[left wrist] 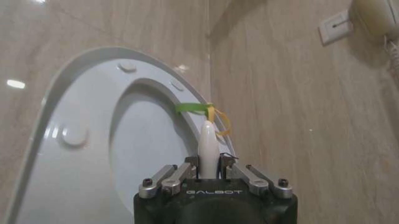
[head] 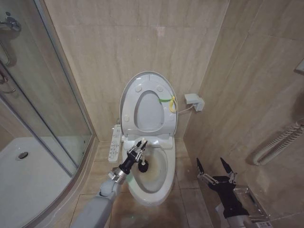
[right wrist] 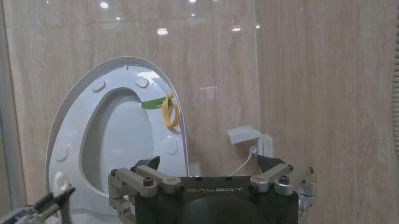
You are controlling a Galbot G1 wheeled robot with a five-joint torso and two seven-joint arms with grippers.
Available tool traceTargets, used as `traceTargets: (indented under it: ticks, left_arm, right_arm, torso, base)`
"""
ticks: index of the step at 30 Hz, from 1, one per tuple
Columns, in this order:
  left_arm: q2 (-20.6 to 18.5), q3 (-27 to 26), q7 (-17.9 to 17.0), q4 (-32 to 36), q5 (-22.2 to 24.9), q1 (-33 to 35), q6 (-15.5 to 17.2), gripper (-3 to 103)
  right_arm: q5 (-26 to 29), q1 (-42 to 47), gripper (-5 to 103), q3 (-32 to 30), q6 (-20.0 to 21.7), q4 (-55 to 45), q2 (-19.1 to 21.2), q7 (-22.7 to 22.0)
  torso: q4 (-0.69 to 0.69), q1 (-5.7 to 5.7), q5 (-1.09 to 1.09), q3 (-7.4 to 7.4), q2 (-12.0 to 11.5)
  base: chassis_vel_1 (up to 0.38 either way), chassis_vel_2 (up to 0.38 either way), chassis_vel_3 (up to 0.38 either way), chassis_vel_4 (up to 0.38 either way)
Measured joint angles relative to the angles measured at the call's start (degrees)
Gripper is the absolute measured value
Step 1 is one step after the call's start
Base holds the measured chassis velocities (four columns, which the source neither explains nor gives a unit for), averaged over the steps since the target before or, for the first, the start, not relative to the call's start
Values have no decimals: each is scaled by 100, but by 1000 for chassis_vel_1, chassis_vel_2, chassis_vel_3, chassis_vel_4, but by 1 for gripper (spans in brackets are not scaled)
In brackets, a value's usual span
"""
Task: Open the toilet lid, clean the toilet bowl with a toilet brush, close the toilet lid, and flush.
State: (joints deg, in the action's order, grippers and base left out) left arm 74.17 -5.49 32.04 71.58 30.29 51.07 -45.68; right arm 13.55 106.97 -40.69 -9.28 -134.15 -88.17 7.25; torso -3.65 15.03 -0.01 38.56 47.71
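Bristles of the toilet brush (head: 144,166) sat low inside the stained toilet bowl (head: 164,183), hard to make out. Its white handle ran up into the left tool (head: 140,145), which was clamped on it above the bowl's rear rim, arm reaching in from the floor's near-left. Behind stood the raised toilet lid (head: 127,102). The right tool (head: 214,169) hung spread apart, right of the bowl.
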Motion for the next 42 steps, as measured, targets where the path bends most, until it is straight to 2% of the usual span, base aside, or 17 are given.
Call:
traceTargets:
  ticks: [2,5,6,9,10,12,13,14,17,20,22,29,37,42]
  left_arm:
    - [-41,-23,-51,94,21,60,34,21]
    - [-187,-92,-422,393,55,302,239,21]
    - [-187,-92,-422,393,55,302,239,21]
    - [-342,-133,-772,668,164,532,479,21]
    - [-342,-133,-772,668,164,532,479,21]
    - [-416,-163,-1020,857,176,676,613,21]
    - [-475,-183,-1296,1021,167,831,729,21]
    - [-475,-183,-1296,1021,167,831,729,21]
    - [-536,-234,-1790,1140,-37,1064,885,21]
    - [-567,-239,-1942,1163,-177,1180,923,21]
    - [-640,-221,-2083,1203,-438,1358,968,21]
    - [-717,-223,-2149,1326,-658,1414,935,21]
    - [-434,-53,-2110,1290,-561,685,703,21]
    - [-448,7,-2160,1476,-451,600,721,21]
  right_arm:
    - [0,0,100,0,0,0,0,0]
    - [0,0,100,0,0,0,0,0]
    - [0,0,100,0,0,0,0,0]
    - [0,0,100,0,0,0,0,0]
    - [0,0,100,0,0,0,0,0]
    - [0,0,100,0,0,0,0,0]
    - [0,0,100,0,0,0,0,0]
    - [0,0,100,0,0,0,0,0]
    - [0,0,100,0,0,0,0,0]
    - [0,0,100,0,0,0,0,0]
    - [0,0,100,0,0,0,0,0]
    - [0,0,100,0,0,0,0,0]
    - [0,0,100,0,0,0,0,0]
    - [0,0,100,0,0,0,0,0]
  torso:
    - [-1,0,0,0,0]
    - [-1,0,0,0,0]
    - [-1,0,0,0,0]
    - [1,0,0,0,0]
    - [1,0,0,0,0]
    - [-1,0,0,0,0]
    - [-1,0,0,0,0]
    - [-1,0,0,0,0]
    - [0,0,0,0,0]
    - [-1,0,0,0,0]
    - [0,0,0,0,0]
    - [1,0,0,0,0]
    - [-2,1,1,1,0]
    - [-1,1,1,1,0]
  base:
    - [0,0,0,0]
    - [0,0,0,0]
    - [0,0,0,0]
    - [0,0,0,0]
    - [0,0,0,0]
    - [0,0,0,0]
    - [0,0,0,0]
    - [0,0,0,0]
    - [0,0,0,0]
    - [0,0,0,0]
    - [0,0,0,0]
    - [0,0,0,0]
    - [0,0,0,0]
    - [0,0,0,0]
